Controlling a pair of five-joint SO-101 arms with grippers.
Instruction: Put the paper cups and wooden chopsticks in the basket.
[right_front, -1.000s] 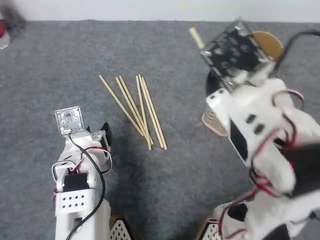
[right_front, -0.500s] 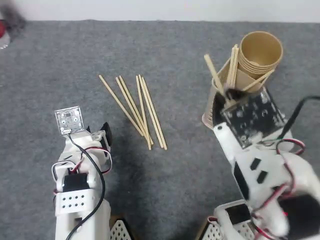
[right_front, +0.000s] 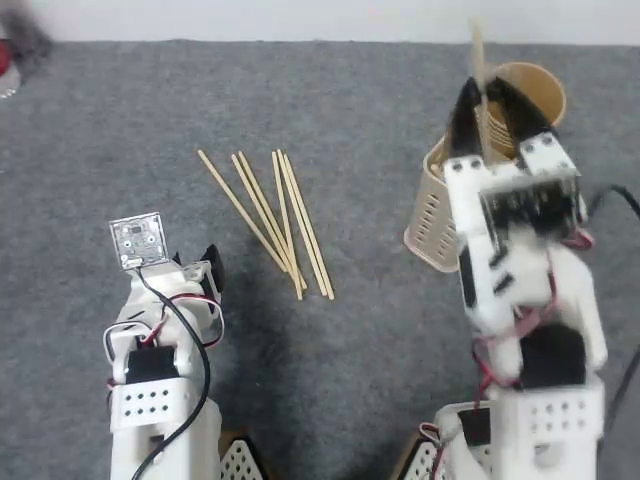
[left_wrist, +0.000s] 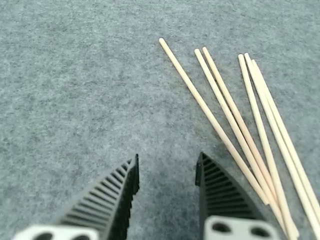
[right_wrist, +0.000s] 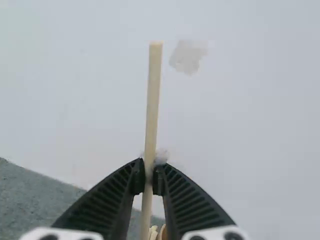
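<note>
Right tool (right_front: 487, 95) swung up over basket (right_front: 430, 225), pinching one chopstick (right_wrist: 154, 100) upright; release pending. Left tool (left_wrist: 167, 165) parted, empty; loose chopsticks (right_front: 270, 215) wait.

High view: looks down at a slant on the grey mat (right_front: 350, 100) from well overhead, taking in a wide stretch of it. Left wrist view: sits close above the mat, facing down past the left gripper (left_wrist: 168, 157) onto the loose chopsticks (left_wrist: 235, 115), shared with the high view. Right wrist view: peers along the right gripper (right_wrist: 149, 167) and its single chopstick (right_wrist: 152, 100) toward a pale backdrop (right_wrist: 250, 125).
</note>
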